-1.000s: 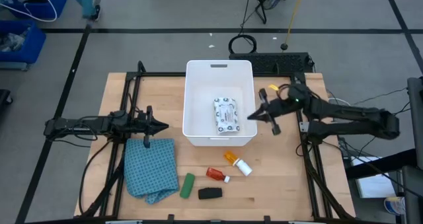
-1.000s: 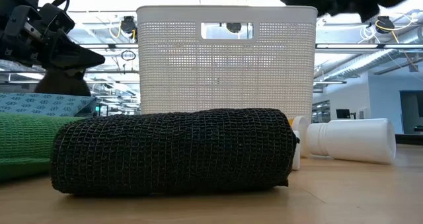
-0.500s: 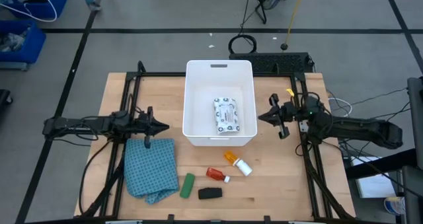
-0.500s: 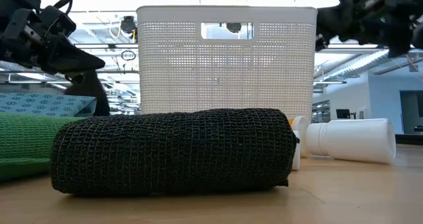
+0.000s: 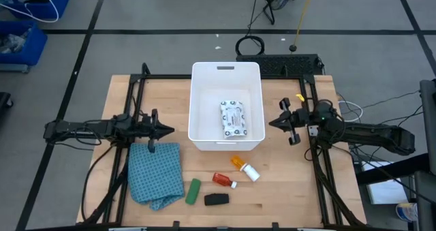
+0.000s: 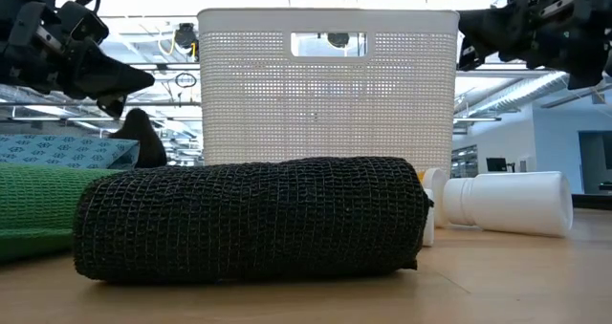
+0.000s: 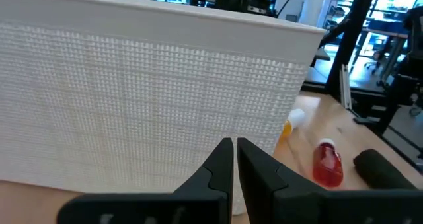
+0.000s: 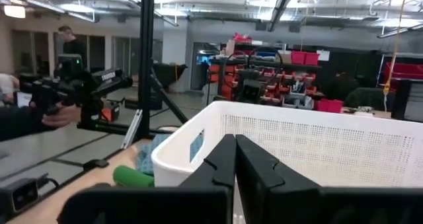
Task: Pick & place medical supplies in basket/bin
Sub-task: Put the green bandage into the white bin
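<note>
Both pincers clenched and empty, flanking the white bin [image 5: 227,115]

Left pincer [image 5: 170,130] sits left of the bin, right pincer [image 5: 271,123] just right of it. White packet [image 5: 233,118] lies inside; pill bottle [image 5: 244,167], red tube [image 5: 223,180], green piece [image 5: 193,191] and black piece [image 5: 216,199] lie on the tabletop [image 5: 286,190] in front.

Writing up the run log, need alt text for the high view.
A white tub at the table's centre holds one white printed packet. An orange pill bottle, red-and-white tube, green piece, black piece and blue checked cloth lie below it. The shut left gripper and right gripper flank the tub.
</note>
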Robot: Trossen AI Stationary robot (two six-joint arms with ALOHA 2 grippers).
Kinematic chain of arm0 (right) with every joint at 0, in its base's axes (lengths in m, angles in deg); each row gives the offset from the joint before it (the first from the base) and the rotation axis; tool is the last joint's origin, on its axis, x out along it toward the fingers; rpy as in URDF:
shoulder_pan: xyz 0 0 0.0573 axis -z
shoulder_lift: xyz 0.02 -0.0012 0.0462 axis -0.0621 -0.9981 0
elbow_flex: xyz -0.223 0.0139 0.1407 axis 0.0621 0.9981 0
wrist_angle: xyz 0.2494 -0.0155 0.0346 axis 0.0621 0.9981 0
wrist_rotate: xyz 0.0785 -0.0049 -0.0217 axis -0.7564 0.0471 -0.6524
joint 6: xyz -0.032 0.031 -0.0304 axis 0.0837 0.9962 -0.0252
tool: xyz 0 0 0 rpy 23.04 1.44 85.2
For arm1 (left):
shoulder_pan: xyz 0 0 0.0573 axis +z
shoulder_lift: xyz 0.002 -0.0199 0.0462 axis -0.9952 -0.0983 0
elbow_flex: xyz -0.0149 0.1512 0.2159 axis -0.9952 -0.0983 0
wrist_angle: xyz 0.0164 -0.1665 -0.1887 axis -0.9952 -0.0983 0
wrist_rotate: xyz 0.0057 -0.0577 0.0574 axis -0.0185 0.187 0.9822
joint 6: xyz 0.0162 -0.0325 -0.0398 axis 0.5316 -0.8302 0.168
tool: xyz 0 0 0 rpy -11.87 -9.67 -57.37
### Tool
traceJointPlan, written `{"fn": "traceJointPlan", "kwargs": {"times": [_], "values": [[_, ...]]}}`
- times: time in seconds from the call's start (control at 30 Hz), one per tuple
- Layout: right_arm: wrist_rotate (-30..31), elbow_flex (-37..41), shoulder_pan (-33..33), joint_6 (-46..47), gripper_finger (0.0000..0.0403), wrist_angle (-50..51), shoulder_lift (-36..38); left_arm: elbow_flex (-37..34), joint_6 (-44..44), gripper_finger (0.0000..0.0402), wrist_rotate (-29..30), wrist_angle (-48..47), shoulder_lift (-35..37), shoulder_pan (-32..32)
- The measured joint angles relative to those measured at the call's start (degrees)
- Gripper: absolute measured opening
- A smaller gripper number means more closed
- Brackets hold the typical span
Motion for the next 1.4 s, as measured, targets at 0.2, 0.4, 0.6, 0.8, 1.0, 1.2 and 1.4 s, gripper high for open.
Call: {"fn": "traceJointPlan", "kwargs": {"times": [0.2, 0.4, 0.6, 0.8, 1.0, 1.2, 1.4], "values": [[0.22, -0.01, 0.00, -2.17, 0.0000, 0.80, -0.09, 0.00, -4.87, 0.0024, 0.21, -0.45, -0.07, 0.00], [0.04, 0.00, 0.00, -1.93, 0.0000, 1.96, -0.11, 0.12, -10.01, 0.0024, 0.35, 5.76, -0.27, -0.21], [0.04, -0.01, 0.00, -4.16, 0.0000, 1.13, -0.11, 6.21, -10.41, 0.0004, 7.33, 5.91, -6.86, -4.26], [0.04, -0.01, 0.00, -4.23, 0.0000, 1.11, -0.11, 21.01, -10.77, 0.0003, 13.57, 3.13, -24.43, -14.23], [0.09, -0.01, 0.00, -4.29, 0.0000, 1.11, -0.12, 43.92, -19.76, 0.0002, 20.63, -18.15, -46.59, -24.75], [0.13, -0.01, 0.00, -3.32, 0.0000, 1.11, -0.14, 65.99, -31.24, 0.0003, 21.29, -39.71, -67.22, -32.88], [0.12, -0.01, 0.00, -1.48, 0.0000, 1.37, -0.09, 86.97, -44.95, 0.0003, 26.13, -62.03, -81.75, -39.51]]}}
